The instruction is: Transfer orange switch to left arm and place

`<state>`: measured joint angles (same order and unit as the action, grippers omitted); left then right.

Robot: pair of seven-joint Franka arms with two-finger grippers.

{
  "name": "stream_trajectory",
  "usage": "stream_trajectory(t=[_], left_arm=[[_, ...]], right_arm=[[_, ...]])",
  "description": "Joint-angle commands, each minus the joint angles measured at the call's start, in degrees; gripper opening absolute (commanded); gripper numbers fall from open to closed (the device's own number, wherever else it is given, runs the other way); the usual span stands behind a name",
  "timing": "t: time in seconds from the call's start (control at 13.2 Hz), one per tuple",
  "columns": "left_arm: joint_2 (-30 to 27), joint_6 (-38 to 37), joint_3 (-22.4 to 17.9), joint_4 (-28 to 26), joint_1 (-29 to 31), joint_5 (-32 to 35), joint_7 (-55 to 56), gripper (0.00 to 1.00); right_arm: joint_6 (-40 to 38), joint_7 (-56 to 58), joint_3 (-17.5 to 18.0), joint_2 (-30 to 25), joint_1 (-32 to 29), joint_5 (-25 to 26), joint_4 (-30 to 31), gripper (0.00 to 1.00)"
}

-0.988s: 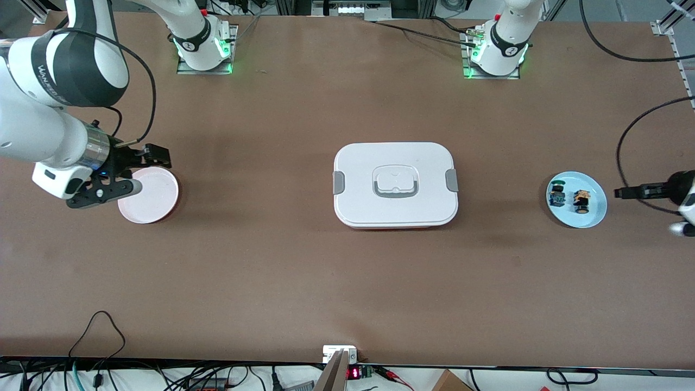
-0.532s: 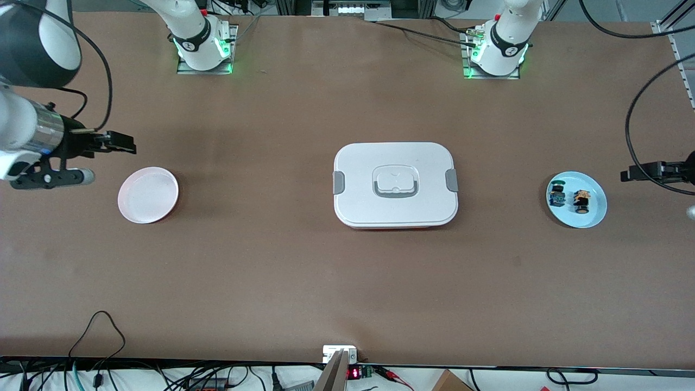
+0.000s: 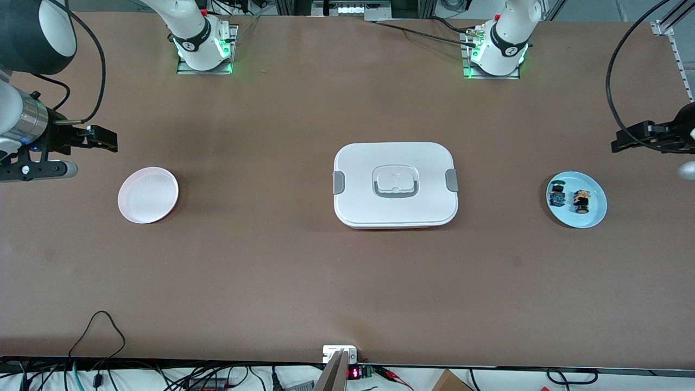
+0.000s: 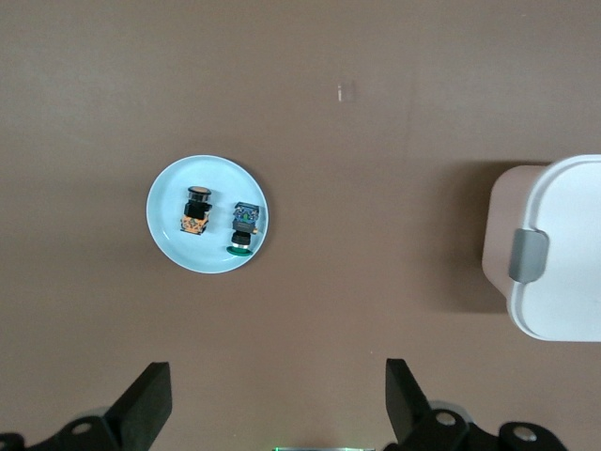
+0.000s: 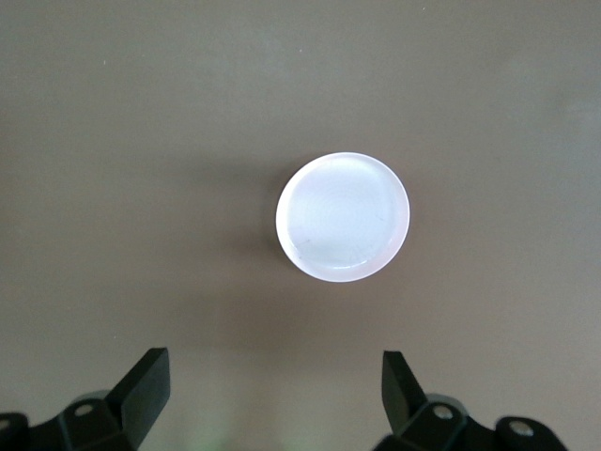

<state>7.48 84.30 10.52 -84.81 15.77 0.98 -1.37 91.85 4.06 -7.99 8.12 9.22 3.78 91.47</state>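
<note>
The orange switch [image 3: 582, 200] lay on the light blue plate [image 3: 594, 216] toward the left arm's end of the counter [image 3: 347, 282], at about 3 o'clock from the box [image 3: 395, 184]. The blue and green switch [image 3: 556, 196] lay just beside it on the same plate, on the side toward the box. The orange switch had already been handed over and placed.

The left tool [image 4: 272, 399] hung high over bare counter at roughly 1 o'clock from the blue plate, its fingers [image 4: 146, 404] spread wide and holding nothing. The right tool [image 5: 272, 395] hung over bare counter at about 10 o'clock from the pink plate [image 3: 147, 194], fingers likewise spread and empty. The pink plate held nothing.

Judgement: the task stood at its end, with the orange switch placed and both arms withdrawing. The next move would call for no further pick, only for both arms to go on withdrawing. The two switches lay close together.

Clearances: the box sat at the counter's centre, directly on the straight line between the two plates and well apart from both. Broad bare counter lay at 12 o'clock and 6 o'clock from it, giving room for a handover path around or above it. Both tools hung close to the counter's ends.
</note>
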Motion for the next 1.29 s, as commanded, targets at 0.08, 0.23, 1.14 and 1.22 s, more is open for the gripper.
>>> stream_trajectory(t=[0.08,0.23,1.14,1.22], left_arm=[[-8.9,8.1,-7.9,-14.7,-7.9,-0.8,1.2,1.0],[-9.0,8.9,-9.5,-15.2,-9.5,-0.7,3.4,1.0],[-7.9,7.2,-8.1,-13.1,-9.4,-0.4,3.5,1.0],[-8.1,7.0,-8.1,-12.9,-9.4,-0.4,3.4,1.0]], right_arm=[[2.9,-1.2,0.7,-5.0,-1.0,-0.8,6.2,1.0],[2.8,-0.7,0.8,-4.6,-1.1,-1.1,5.7,1.0],[-0.1,-3.0,0.3,-7.4,-1.9,-2.2,2.8,1.0],[0.5,-3.0,0.3,-8.3,-1.9,-2.2,4.4,1.0]])
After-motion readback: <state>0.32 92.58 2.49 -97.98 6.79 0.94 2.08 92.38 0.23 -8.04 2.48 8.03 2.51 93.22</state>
